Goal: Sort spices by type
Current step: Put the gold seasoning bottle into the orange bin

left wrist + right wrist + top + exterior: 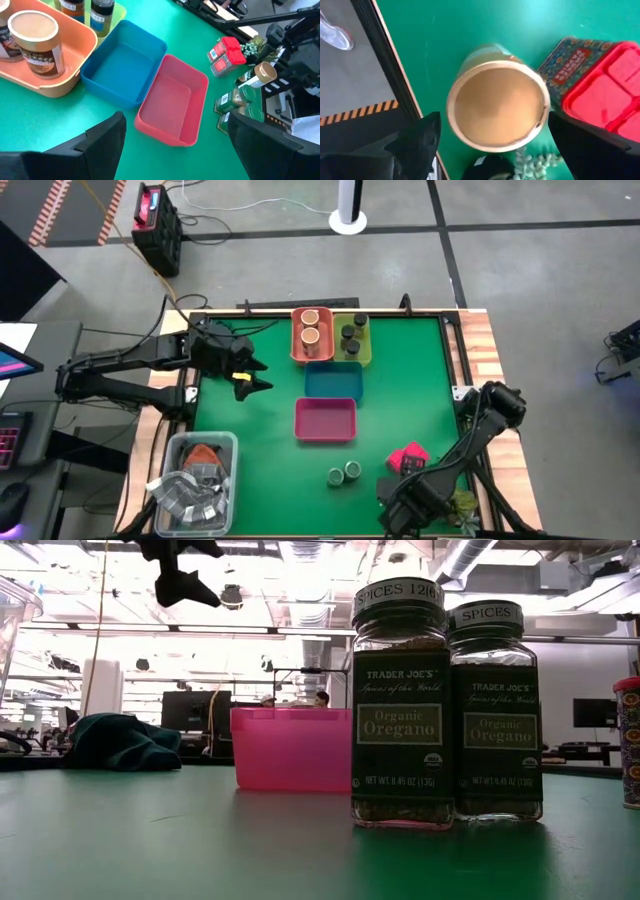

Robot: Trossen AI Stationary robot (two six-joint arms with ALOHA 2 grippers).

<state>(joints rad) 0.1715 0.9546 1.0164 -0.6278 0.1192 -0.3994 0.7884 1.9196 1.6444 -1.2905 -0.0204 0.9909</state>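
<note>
Right end effector (490,145) hovers open-fingered above tan-topped jar (497,112).

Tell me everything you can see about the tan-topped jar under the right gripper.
The tan-topped round jar stands upright on the green table mat near the table's front right corner. Its flat tan lid has a pale rim; the body below is mostly hidden. The right gripper is above it, one open dark finger on each side, neither visibly touching. A red-lidded patterned block lies close beside it, and a leafy green sprig sits at its base.
</note>
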